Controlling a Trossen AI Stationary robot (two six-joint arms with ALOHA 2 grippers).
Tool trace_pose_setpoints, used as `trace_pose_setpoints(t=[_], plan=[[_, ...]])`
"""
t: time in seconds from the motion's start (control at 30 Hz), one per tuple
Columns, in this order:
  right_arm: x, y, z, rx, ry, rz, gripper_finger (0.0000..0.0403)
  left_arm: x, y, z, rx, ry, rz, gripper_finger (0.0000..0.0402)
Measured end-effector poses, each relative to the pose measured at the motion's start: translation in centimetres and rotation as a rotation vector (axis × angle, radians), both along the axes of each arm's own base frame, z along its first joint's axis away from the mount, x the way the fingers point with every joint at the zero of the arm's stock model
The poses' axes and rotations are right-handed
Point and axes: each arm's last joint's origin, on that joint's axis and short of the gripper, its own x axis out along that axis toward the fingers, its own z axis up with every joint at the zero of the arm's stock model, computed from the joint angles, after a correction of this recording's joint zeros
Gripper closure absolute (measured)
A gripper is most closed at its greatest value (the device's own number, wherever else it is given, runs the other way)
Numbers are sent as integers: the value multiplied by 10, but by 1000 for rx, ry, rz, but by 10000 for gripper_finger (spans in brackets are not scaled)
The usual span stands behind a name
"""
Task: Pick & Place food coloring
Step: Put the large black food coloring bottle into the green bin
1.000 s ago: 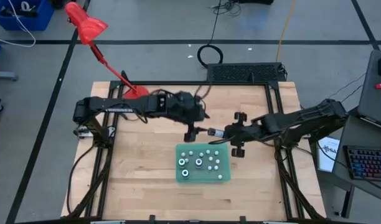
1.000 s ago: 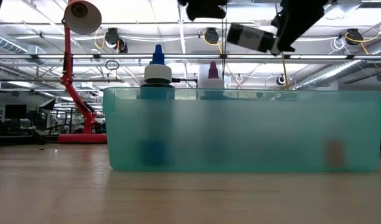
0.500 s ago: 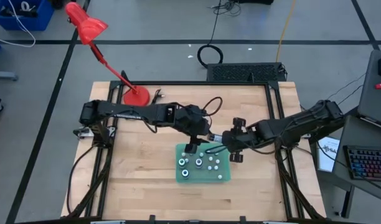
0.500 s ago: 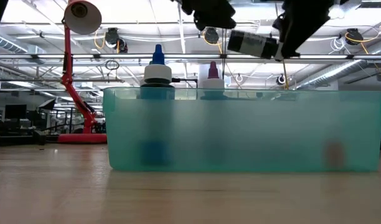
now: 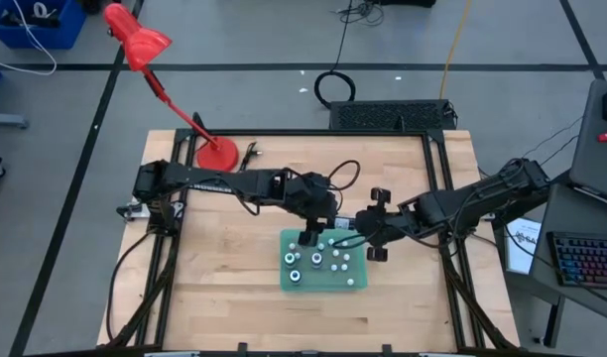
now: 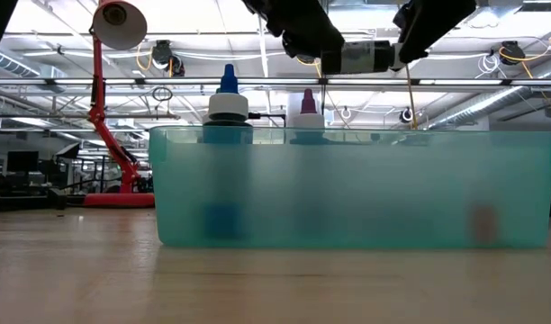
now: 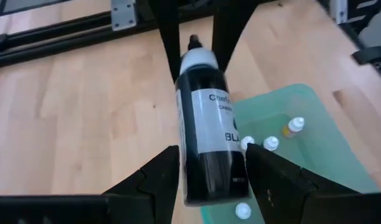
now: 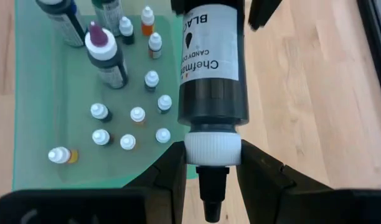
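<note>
Left tool (image 7: pixel 206 180) — now on black bottle (image 7: pixel 206 130)

Pale matt wooden tabletop (image 5: pixel 224 288), translucent frosted teal plastic bin (image 6: pixel 347 189), glossy black bottle (image 7: pixel 206 134) with paper-like label.

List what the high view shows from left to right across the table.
Red lamp base → left pincer → green bin → black bottle → right pincer.
</note>
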Motion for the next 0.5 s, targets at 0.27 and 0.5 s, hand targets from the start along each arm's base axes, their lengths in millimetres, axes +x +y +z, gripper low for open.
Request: trace_pose_setpoints(t=[0.27,0.5], plan=[[0,-1,1,-30,-11,-3,300,-1,6,-2,-5,24,62,215],[2,0,2,-36,-23,20,300,-1,2,-2,-19,30,63,215]])
